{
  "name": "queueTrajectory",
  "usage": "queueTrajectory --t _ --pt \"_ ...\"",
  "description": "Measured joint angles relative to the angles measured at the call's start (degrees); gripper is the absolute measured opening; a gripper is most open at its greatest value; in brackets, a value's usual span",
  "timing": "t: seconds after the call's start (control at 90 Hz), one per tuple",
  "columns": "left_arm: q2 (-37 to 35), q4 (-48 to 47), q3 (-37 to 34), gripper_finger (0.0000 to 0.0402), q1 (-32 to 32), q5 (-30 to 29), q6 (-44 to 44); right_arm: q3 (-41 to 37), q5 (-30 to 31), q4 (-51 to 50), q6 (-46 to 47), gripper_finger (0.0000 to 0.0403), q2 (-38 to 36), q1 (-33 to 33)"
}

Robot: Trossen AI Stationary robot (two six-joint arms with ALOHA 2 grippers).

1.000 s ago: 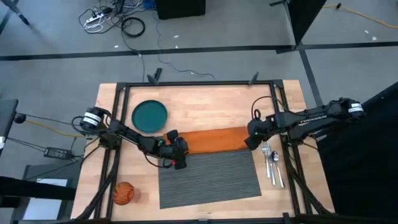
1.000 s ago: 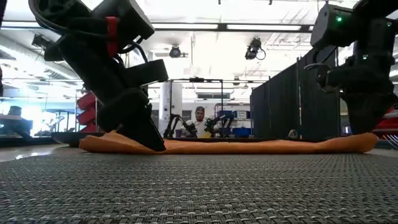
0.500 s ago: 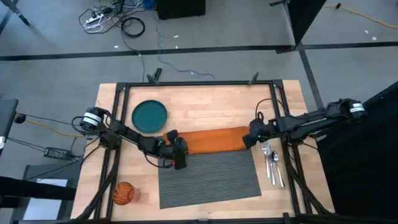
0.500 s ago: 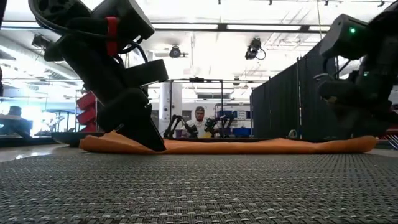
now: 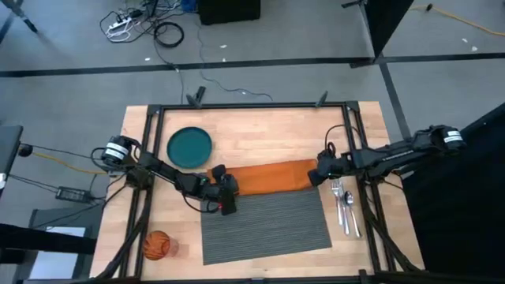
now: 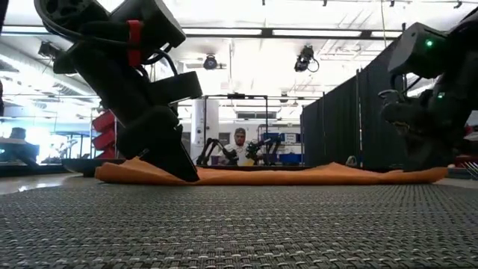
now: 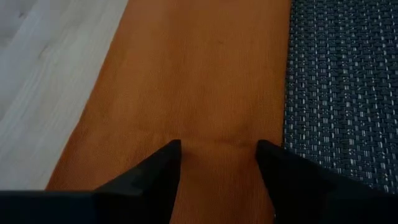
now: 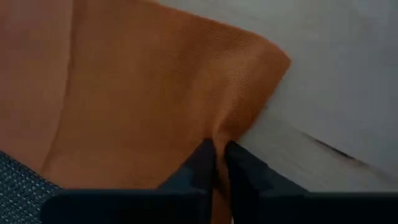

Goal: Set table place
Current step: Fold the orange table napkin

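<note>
i'm looking down on the table [image 5: 260,130] and the napkin [image 5: 268,177] lies stretched flat across its middle, running 9 to 3 o'clock, its near long edge touching or just overlapping the far edge of the placemat [image 5: 264,221]. my left gripper [image 5: 227,193] sits at the napkin's 9 o'clock end, down on the cloth. in the left wrist view its fingers [image 7: 155,171] stand apart with the orange cloth showing between them, so they rest on the napkin, spread, not clamped on it. the placemat's weave runs just beside one finger.

my right gripper [image 5: 316,175] is at the napkin's 3 o'clock end. in the right wrist view its fingers [image 8: 202,163] are pressed together on a pinched-up fold of the cloth near a corner, and the fabric puckers there. in the low view the napkin shows as a low orange strip along the mat's far edge, with a small raised ridge toward the right arm's end.

the plate [image 5: 190,147] sits on bare wood at about 10 o'clock from the mat, just beyond the left arm. the cup [image 5: 157,245] is near the table's 8 o'clock corner, well apart from the mat. the cutlery [image 5: 345,207] lies on wood just beside the mat's 3 o'clock edge, under the right arm.

a person [image 6: 239,144] shows far off in the room behind the table.
</note>
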Motion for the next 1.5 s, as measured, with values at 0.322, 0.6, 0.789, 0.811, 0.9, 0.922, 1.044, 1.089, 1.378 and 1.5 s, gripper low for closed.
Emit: queueTrajectory --t 0.322,0.6,0.789,0.811,0.9,0.922,1.044,1.089,1.378,1.5 --pt "0.02 0.48 -0.04 0.0197 0.0 0.01 0.0 4.07 -4.6 0.76 -4.05 0.0 -4.62 1.45" --pt "0.02 0.61 -0.04 0.0197 0.0 0.01 0.25 8.72 -2.5 7.33 -7.19 0.0 -7.42 1.36" --pt "0.02 0.91 -0.04 0.0197 0.0 0.01 0.44 9.73 -2.28 16.47 -9.04 0.0 -5.38 1.36" --pt "0.02 0.9 -0.04 0.0197 0.0 0.01 0.46 9.73 -2.25 17.64 -9.26 0.0 -5.0 1.36" --pt "0.04 0.75 0.25 0.0197 0.02 0.03 1.13 9.68 -2.28 24.64 -10.33 0.0 -3.31 1.36" --pt "0.05 0.82 0.31 0.0197 0.0 0.06 1.19 9.69 -2.32 26.54 -10.72 0.0 -2.85 1.36" --pt "0.07 0.85 0.35 0.0197 0.0 0.12 1.31 9.69 -3.12 35.25 -12.08 0.0 0.52 1.16" --pt "0.07 0.87 0.35 0.0197 0.0 0.12 1.31 9.69 -3.64 38.51 -12.38 0.0 2.05 1.0" --pt "0.07 0.98 0.35 0.0197 0.02 0.08 1.39 9.78 -4.67 58.93 -12.83 0.0 14.83 -0.03" --pt "-0.26 1.25 0.36 0.0197 0.0 0.06 2.4 10.4 -5.72 64.32 -12.47 0.0 19.64 -0.84"
